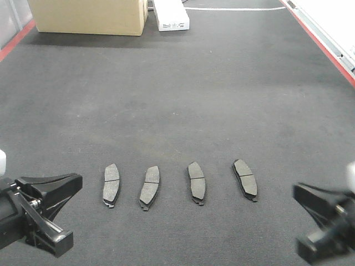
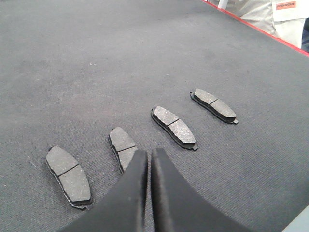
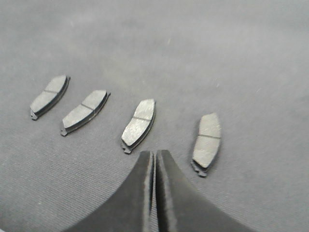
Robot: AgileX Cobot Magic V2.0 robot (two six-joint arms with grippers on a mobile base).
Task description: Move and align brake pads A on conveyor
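Four brake pads [image 1: 179, 183] lying flat on the dark felt conveyor [image 1: 177, 88], friction faces up, centre grooves visible. Arranged side by side in one row across the near part of the belt, each apart from its neighbour, none touching. Long axes roughly running away from the robot, with slight tilts: outer left pad [image 1: 111, 183] nearly straight, second pad [image 1: 150, 186] leaning right at its far end, third pad [image 1: 196, 182] and outer right pad [image 1: 245, 178] leaning left at their far ends.

Left gripper [image 2: 148, 154] clenched, fingers pressed together with only a thin seam between them, grasping nothing, hovering to the left of the row. Right gripper [image 3: 155, 154] likewise clenched and without load, positioned to the right of the row.

At the far end of the belt: cardboard box [image 1: 89, 15] and white device [image 1: 171, 15]. Red frame edge [image 1: 319, 41] along the right side.
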